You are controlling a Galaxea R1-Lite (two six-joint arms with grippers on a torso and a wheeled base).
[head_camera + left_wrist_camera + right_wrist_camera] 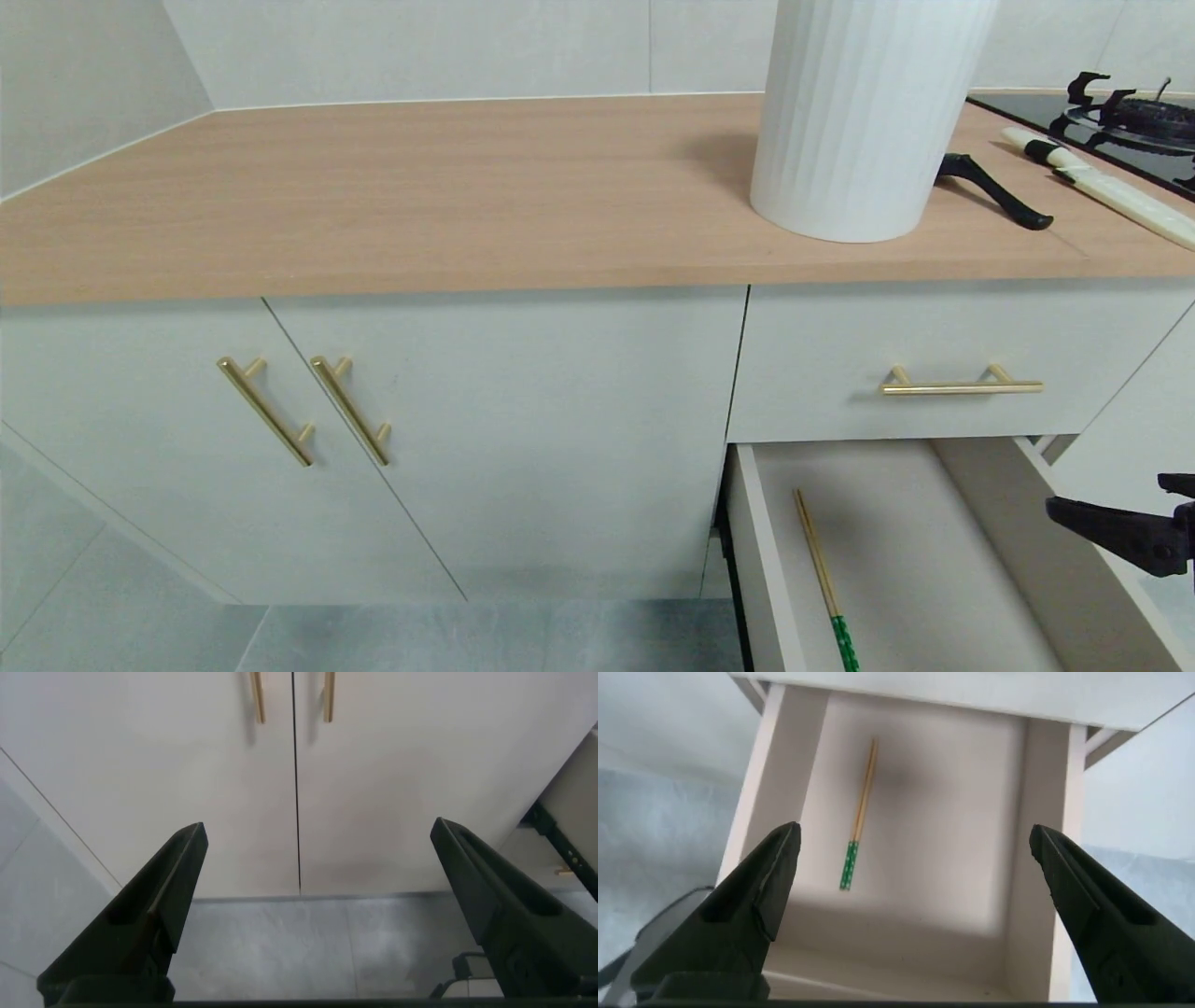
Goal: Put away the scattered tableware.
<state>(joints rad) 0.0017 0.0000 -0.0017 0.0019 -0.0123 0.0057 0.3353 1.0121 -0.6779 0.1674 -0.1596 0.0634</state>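
Note:
A pair of wooden chopsticks (822, 574) with green ends lies inside the pulled-out lower drawer (761, 560), near its left wall; the chopsticks (858, 815) also show in the right wrist view. My right gripper (915, 905) hangs open above the drawer (1022, 859) with nothing between its fingers; its black fingertips (1097, 523) appear at the right edge of the head view. My left gripper (318, 915) is open and empty, low in front of the closed cabinet doors (297, 784). On the counter lie a white knife (1102, 185) and a black-handled utensil (994, 191).
A tall white ribbed container (864, 117) stands on the wooden countertop (420, 187). A gas hob (1134, 121) sits at the far right. The upper drawer (962, 359) is closed, with a brass handle. Two cabinet doors with brass handles (308, 411) are shut.

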